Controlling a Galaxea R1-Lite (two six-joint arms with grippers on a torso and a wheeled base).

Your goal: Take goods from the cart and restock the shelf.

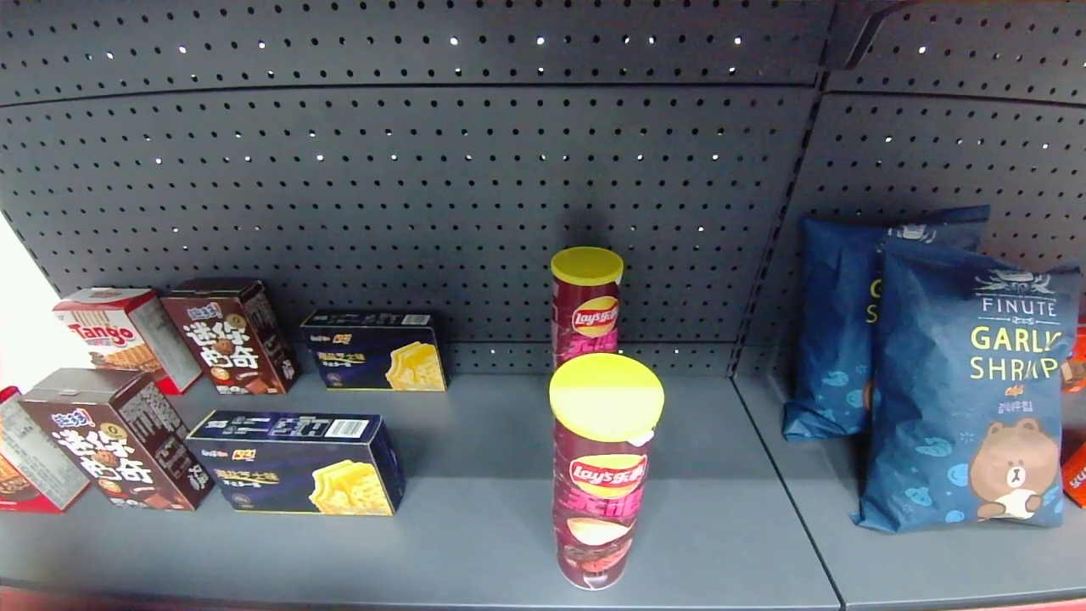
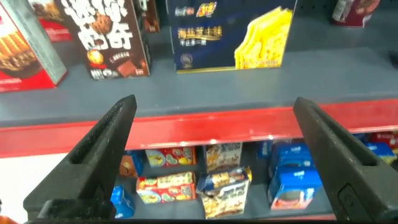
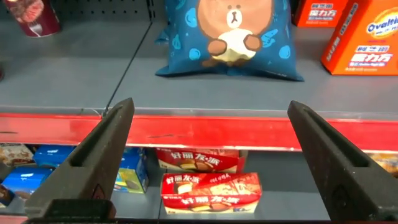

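The grey shelf (image 1: 475, 518) carries two dark red chip cans with yellow lids, one at the front (image 1: 604, 475) and one behind it (image 1: 586, 305). To their left stand navy cracker boxes (image 1: 297, 462), brown biscuit boxes (image 1: 119, 441) and a red wafer box (image 1: 119, 335). Blue snack bags (image 1: 967, 390) lean at the right. My left gripper (image 2: 214, 102) is open and holds nothing, level with the shelf's red front strip (image 2: 205, 127), below a navy box (image 2: 230, 34). My right gripper (image 3: 211, 104) is also open with nothing in it, before the red strip (image 3: 211, 130), below the bear bag (image 3: 230, 34).
A perforated back panel (image 1: 424, 187) closes the shelf behind. A seam separates the bay with the bags. Orange boxes (image 3: 367, 34) stand beside the bear bag. A lower shelf holds more boxes (image 3: 211, 190) and packets (image 2: 224, 180). Open shelf floor lies around the cans.
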